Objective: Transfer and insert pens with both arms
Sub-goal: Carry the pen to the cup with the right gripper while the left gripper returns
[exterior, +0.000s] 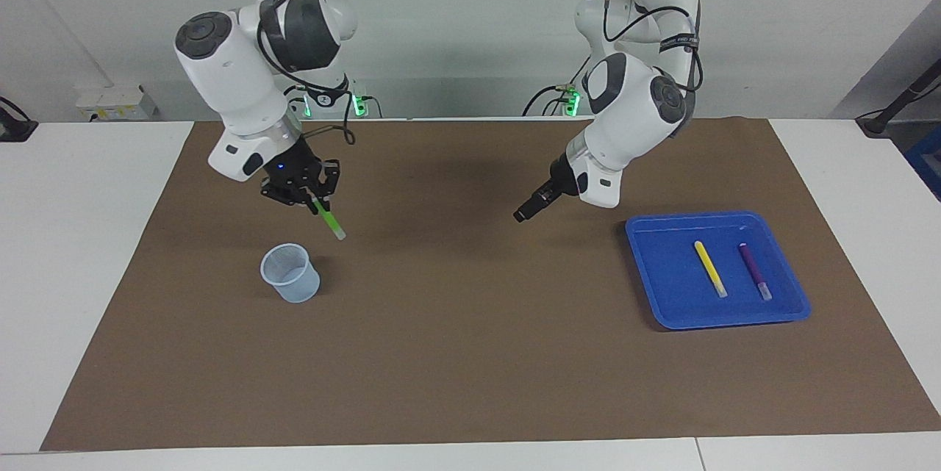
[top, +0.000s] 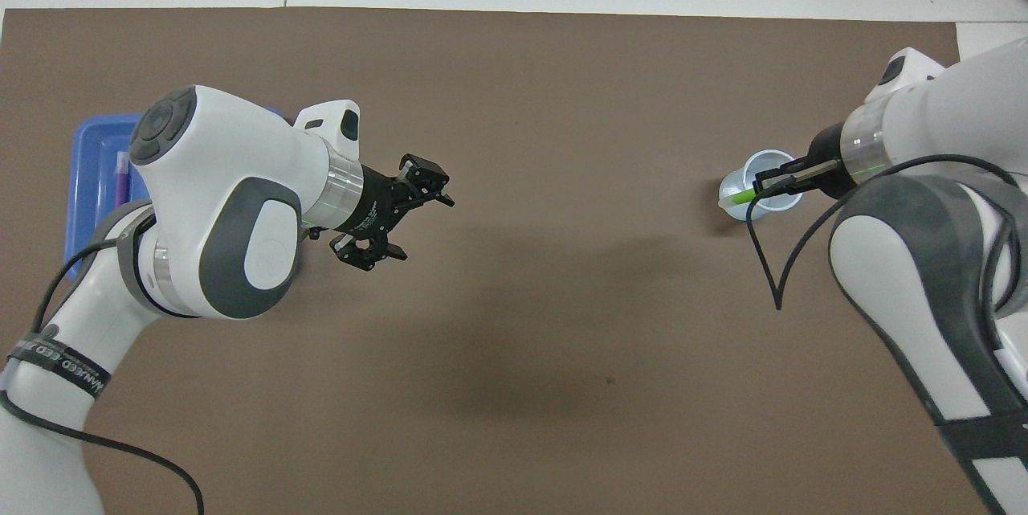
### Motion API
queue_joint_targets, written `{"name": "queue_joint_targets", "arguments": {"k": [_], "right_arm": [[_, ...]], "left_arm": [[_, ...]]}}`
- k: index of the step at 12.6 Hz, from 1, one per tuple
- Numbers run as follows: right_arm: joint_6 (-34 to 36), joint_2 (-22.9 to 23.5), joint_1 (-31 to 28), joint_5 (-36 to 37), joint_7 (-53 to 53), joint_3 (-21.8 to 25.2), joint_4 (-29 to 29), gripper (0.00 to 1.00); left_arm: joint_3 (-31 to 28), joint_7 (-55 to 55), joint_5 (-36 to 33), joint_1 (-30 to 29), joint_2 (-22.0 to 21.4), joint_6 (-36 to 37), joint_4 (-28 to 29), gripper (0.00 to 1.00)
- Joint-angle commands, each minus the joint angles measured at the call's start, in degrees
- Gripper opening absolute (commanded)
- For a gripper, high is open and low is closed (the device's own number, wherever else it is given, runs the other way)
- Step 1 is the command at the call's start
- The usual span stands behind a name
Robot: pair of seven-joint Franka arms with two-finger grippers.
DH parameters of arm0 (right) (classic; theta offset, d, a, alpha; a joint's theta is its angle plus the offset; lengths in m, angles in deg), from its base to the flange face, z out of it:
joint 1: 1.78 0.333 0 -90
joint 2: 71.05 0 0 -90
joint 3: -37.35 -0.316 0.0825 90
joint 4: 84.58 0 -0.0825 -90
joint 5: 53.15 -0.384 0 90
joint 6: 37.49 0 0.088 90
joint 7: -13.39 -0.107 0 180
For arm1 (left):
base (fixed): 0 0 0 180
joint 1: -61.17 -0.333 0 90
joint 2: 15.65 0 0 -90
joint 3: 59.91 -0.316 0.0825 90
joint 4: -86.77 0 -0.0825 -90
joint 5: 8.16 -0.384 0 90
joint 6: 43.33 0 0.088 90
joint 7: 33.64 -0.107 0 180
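My right gripper is shut on the green pen, which hangs tilted with its pale end down, well above the table and still to one side of the translucent cup. In the overhead view the green pen seems to lie across the cup under the right gripper. My left gripper hangs open and holds nothing over the mat's middle, between the cup and the blue tray. Its spread fingers show in the overhead view of the left gripper. The yellow pen and the purple pen lie side by side in the tray.
A brown mat covers the table between white margins. In the overhead view the left arm hides most of the tray; only a strip of the purple pen shows.
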Motion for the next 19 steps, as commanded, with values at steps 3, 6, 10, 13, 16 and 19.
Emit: {"name": "queue_joint_targets", "arguments": {"k": [3,6,10,13,16,19], "right_arm": [[-0.29,1.28,-4.11,6.68,10.21,-1.01,-2.38,0.00],[-2.76,2.68,-5.96,6.78,13.12,-1.00,-1.68,0.00],[-7.05,2.60,-6.58,6.69,13.03,-1.01,3.76,0.00],[-11.19,2.69,-6.67,6.69,12.60,-1.01,6.76,0.00],[-15.50,4.09,-6.67,6.69,12.16,-0.92,8.61,0.00],[-17.69,5.15,-6.93,6.69,10.22,-1.00,10.27,0.00]], "left_arm": [[-0.07,-16.14,-13.70,-4.11,-2.56,4.42,0.23,1.00],[-0.16,-26.62,-23.94,-6.30,-2.74,4.42,-0.48,1.00],[-0.16,-39.54,-24.13,-12.01,-2.30,1.61,-0.92,1.00],[-0.16,-47.80,-29.22,-14.74,-1.86,-2.42,-0.92,1.00],[-0.16,-48.96,-31.67,-15.89,-1.60,-5.75,-0.49,0.97],[-0.16,-55.03,-32.48,-19.67,1.65,-10.34,-0.83,0.97]]}}
